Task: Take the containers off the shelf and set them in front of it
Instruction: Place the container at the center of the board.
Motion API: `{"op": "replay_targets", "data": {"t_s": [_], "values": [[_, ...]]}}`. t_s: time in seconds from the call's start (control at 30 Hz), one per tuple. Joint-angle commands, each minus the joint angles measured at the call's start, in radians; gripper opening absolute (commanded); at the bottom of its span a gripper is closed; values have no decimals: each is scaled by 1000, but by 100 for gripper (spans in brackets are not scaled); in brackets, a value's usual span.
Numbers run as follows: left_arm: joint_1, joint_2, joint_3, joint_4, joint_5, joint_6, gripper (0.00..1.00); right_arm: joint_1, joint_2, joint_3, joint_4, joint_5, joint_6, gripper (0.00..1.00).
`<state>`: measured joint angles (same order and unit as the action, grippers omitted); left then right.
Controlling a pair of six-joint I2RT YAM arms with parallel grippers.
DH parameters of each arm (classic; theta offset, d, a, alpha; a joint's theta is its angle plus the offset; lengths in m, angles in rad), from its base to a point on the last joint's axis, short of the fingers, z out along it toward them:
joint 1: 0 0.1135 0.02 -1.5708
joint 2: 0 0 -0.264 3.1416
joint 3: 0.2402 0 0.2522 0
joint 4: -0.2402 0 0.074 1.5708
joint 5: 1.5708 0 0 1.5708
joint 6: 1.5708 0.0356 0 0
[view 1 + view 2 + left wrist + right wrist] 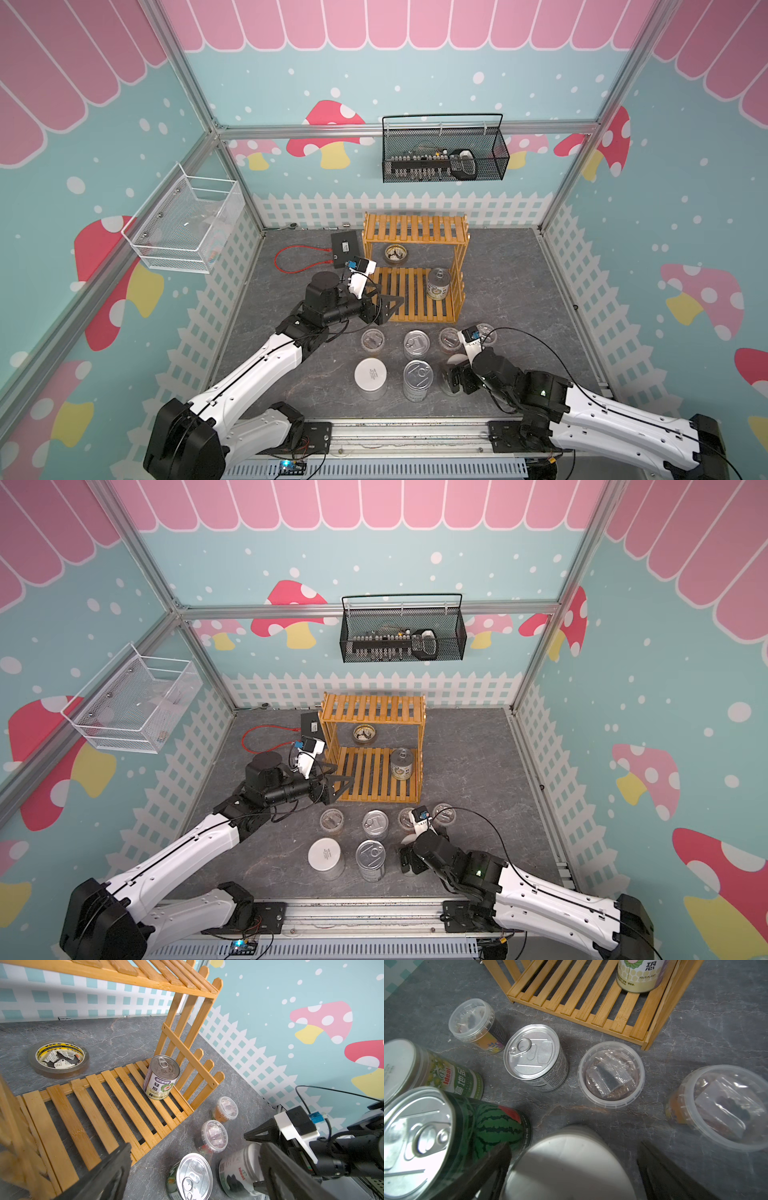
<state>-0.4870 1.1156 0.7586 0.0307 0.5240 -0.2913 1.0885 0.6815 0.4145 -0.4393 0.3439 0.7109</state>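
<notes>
Labelled tin upright on shelf

Left end effector level, aimed to the right, jaws wide apart; right end effector pointing down, jaws parted.

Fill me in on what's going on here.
Two robot arms are clearing containers off a wooden shelf. Seven containers already stand on the table in front of it, and one labelled pull-tab tin is left on the lower tier. The right gripper is open astride a white-lidded can in the row nearest the robot. The left gripper, also open, sits at the lower tier's edge, pointed toward that tin.
</notes>
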Motion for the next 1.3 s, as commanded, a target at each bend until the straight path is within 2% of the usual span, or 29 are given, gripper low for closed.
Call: {"op": "replay_targets", "data": {"t_s": [0.0,0.13,0.37,0.87,1.17,1.27], "values": [[-5,5,27,14,14,27,99,6,5,26,-27,15,-4,99],[-5,13,31,14,14,29,99,5,0,42,-44,15,-2,96],[-5,20,38,14,18,32,99,8,37,72,-80,-22,20,84],[-5,27,41,10,24,40,99,117,98,140,-262,74,197,85],[-5,27,44,11,28,40,99,129,86,156,-309,115,237,85],[-5,27,43,11,30,38,99,132,83,165,-272,107,197,88]]}}
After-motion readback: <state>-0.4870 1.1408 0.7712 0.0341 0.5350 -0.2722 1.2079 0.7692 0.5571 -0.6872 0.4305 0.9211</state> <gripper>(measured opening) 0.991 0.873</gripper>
